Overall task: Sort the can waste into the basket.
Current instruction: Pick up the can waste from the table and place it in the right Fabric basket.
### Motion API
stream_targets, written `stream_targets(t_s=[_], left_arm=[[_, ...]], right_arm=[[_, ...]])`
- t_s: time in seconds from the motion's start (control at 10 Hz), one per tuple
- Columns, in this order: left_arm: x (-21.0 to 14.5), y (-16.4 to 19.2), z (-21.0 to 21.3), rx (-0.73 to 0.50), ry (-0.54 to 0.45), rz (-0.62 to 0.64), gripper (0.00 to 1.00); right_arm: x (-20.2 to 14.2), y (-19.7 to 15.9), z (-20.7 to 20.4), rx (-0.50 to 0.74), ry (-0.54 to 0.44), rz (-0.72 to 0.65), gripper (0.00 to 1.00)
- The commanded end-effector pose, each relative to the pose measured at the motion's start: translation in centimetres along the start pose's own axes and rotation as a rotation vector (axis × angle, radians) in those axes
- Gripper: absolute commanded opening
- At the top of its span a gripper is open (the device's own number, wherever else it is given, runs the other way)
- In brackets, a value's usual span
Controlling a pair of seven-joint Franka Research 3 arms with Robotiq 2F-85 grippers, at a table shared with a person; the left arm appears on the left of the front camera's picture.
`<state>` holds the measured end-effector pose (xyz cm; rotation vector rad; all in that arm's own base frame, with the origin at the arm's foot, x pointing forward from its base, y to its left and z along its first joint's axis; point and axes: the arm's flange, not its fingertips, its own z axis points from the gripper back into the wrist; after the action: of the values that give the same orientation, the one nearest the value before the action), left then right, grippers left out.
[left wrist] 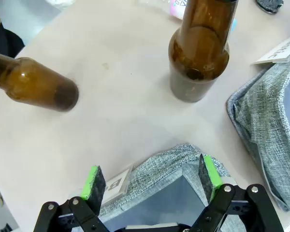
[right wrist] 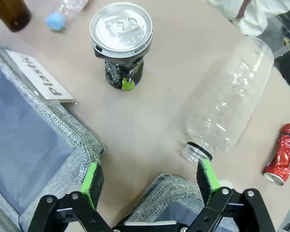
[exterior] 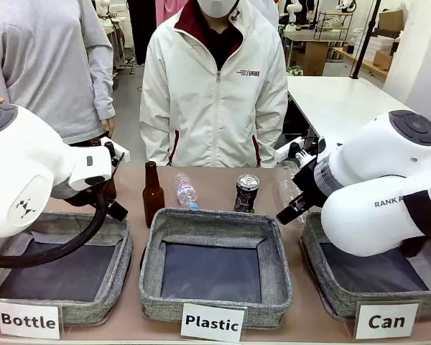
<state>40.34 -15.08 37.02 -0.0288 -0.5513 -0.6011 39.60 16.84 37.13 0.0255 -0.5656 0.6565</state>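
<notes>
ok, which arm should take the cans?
Right. The right gripper, jaws open, hangs by the Can basket, with the black can and red can just ahead. The left gripper sits over the Bottle basket, facing brown bottles.

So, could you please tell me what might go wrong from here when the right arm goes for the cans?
The open right tool has a clear plastic bottle lying on its side just ahead, beside the crushed red can. Reaching for that can could set the bottle rolling. The black can stands upright near the Plastic basket, so a nudge might tip it into the wrong basket.
</notes>
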Motion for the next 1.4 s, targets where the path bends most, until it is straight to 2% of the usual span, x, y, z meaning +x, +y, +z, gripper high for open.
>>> stream_targets(t_s=[0.0,1.3], left_arm=[[0.01,0.00,0.01,0.000,0.000,0.000,1.00],[0.01,0.00,0.01,0.000,0.000,0.000,1.00]], right_arm=[[0.00,0.00,0.00,0.000,0.000,0.000,1.00],[0.00,0.00,0.00,0.000,0.000,0.000,1.00]])
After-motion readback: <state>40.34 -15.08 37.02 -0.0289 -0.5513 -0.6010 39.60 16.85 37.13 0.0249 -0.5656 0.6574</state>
